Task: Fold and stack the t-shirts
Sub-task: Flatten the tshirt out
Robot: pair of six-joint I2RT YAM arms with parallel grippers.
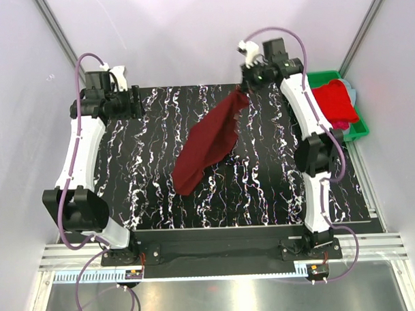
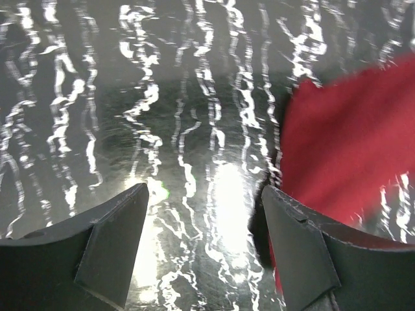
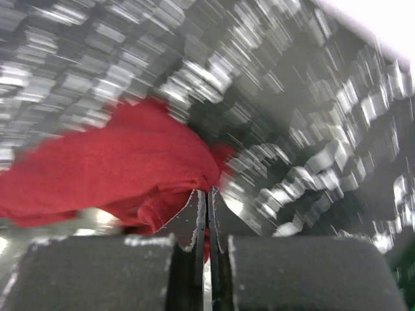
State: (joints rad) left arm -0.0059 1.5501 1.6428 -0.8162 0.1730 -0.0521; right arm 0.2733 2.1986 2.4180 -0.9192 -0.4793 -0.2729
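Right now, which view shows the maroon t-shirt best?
Top external: the whole maroon t-shirt shows, hanging from the shut right gripper. Right wrist shows only a blurred, pinched bunch; left wrist shows just one edge.

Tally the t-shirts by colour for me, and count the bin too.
maroon t-shirt: 1, lifted at one end
bright red t-shirt: 1, in the green bin
pink-magenta t-shirt: 1, only a sliver showing under the red one
light grey-blue t-shirt: 1, in the green bin
green bin: 1
Total: 5 things, 4 of them t-shirts
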